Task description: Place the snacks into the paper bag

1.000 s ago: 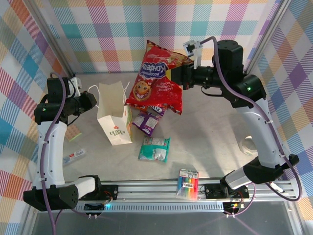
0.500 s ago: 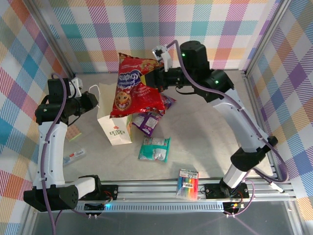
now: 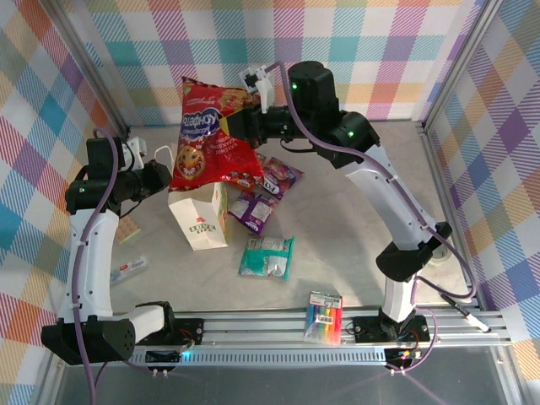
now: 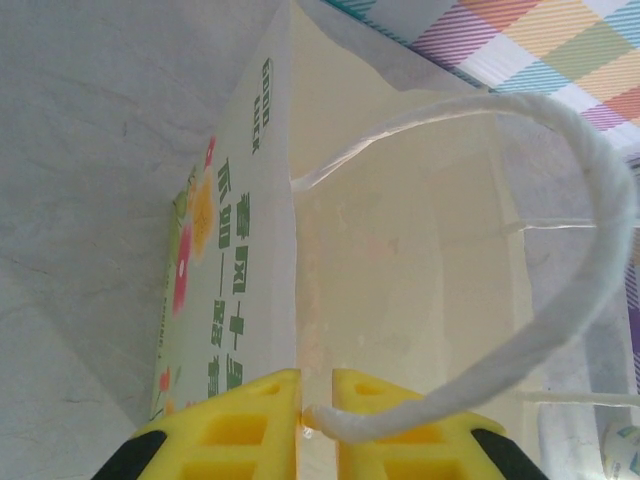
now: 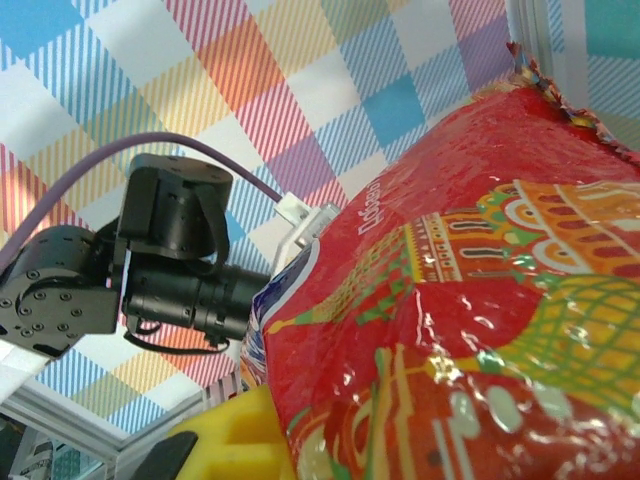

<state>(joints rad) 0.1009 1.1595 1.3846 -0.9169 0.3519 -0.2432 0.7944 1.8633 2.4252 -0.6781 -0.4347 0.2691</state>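
The white paper bag (image 3: 200, 221) stands upright left of centre, mouth open upward. My left gripper (image 3: 160, 175) is shut on its white twisted handle (image 4: 560, 250), the cord end pinched between the yellow fingers (image 4: 240, 430). My right gripper (image 3: 246, 126) is shut on the large red snack packet (image 3: 209, 135), which hangs above the bag's mouth and hides it; the red packet (image 5: 480, 300) lies against one yellow finger (image 5: 225, 445). A pink-purple packet (image 3: 280, 175), a small purple packet (image 3: 251, 209) and a teal packet (image 3: 267, 257) lie right of the bag.
An orange packet (image 3: 126, 229) and a small tube (image 3: 126, 270) lie left of the bag. A rainbow-striped marker pack (image 3: 325, 317) rests on the front rail. Checked walls enclose the table at the back and sides.
My right arm has swung left with the red packet, from over the table's middle to above the paper bag. The left arm has stayed put on the handle.
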